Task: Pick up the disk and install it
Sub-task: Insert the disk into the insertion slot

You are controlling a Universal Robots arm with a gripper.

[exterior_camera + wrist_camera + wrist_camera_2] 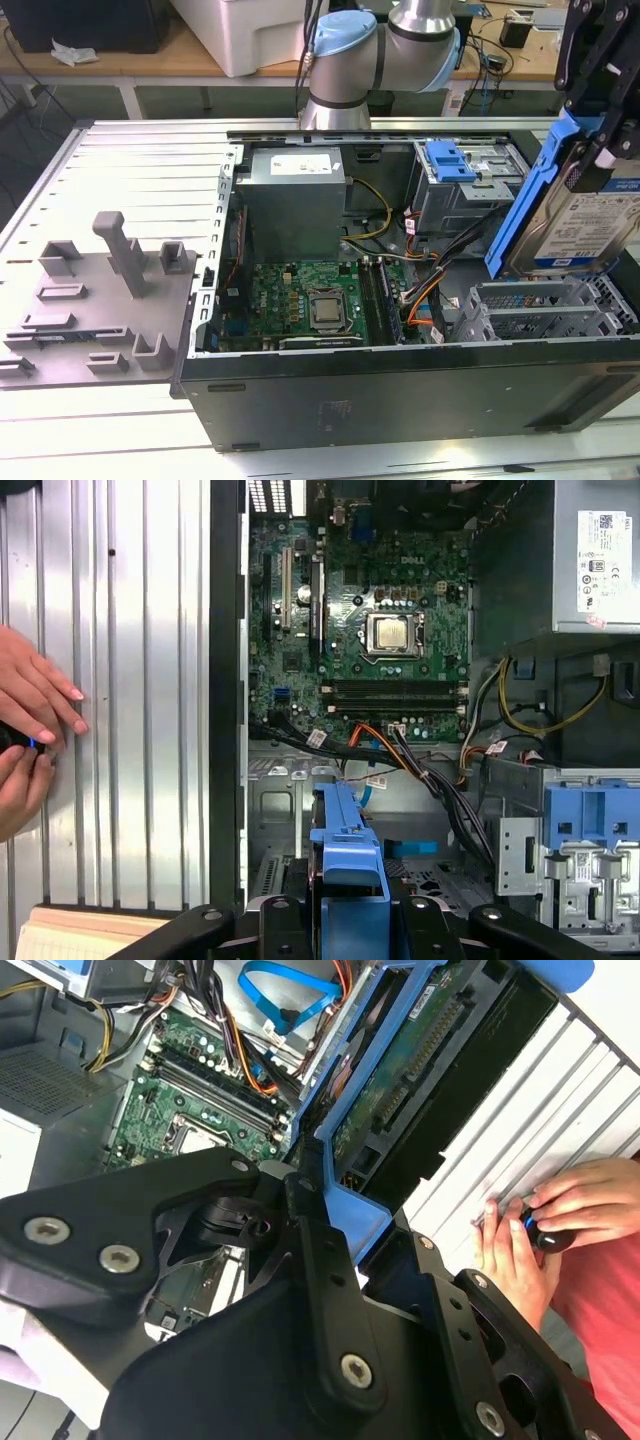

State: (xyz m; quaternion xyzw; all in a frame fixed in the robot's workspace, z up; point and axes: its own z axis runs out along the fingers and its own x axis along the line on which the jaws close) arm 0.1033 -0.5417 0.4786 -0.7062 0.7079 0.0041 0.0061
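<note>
The gripper [600, 152] is clamped on the top end of the disk [590, 228], which hangs tilted, long axis steeply upright, just above the cage [545, 312] at the corner of the case [400, 400] on the exterior view's right

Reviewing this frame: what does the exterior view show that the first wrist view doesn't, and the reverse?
Exterior view: the grey fixture plate with upright blocks at the exterior view's left, the arm's blue-capped joints beyond the case, and the disk with its labelled face, held tilted by the gripper above the case. First wrist view: a person's hands over the ribbed table beside the case. Shared: the motherboard with its processor socket, the power supply, the blue-handled drive cage, and the disk's blue carrier rail.
</note>
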